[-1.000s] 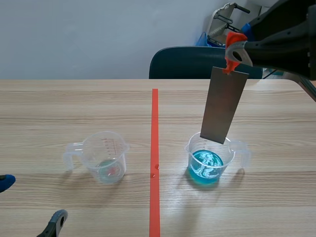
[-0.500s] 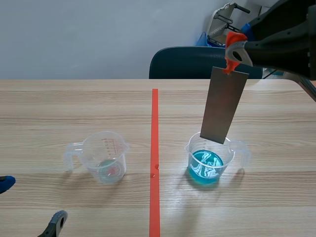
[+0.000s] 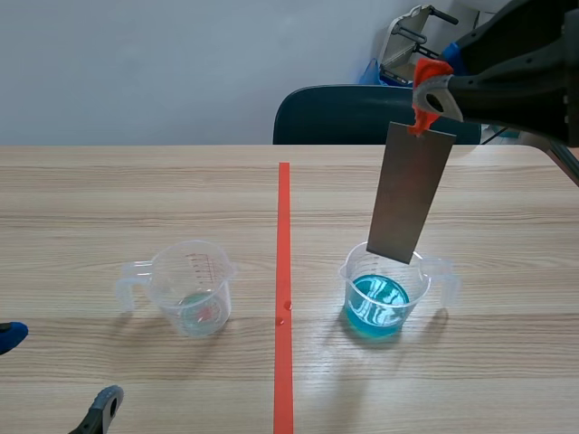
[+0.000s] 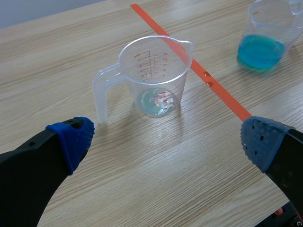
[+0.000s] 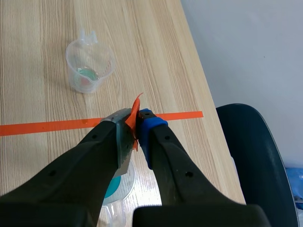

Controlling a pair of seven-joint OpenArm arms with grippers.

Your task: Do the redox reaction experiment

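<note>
Nearly upright metal strip (image 3: pixel 409 194) over beaker (image 3: pixel 387 294)

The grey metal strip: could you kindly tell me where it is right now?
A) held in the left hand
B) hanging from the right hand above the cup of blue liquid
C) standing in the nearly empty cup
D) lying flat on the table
B: the metal strip hangs upright from the right hand, gripped by its orange tab, over the cup of blue liquid.

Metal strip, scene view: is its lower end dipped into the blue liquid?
No: the metal strip, held by the right hand, ends near the rim of the cup, and the blue liquid below shows unbroken.
</note>
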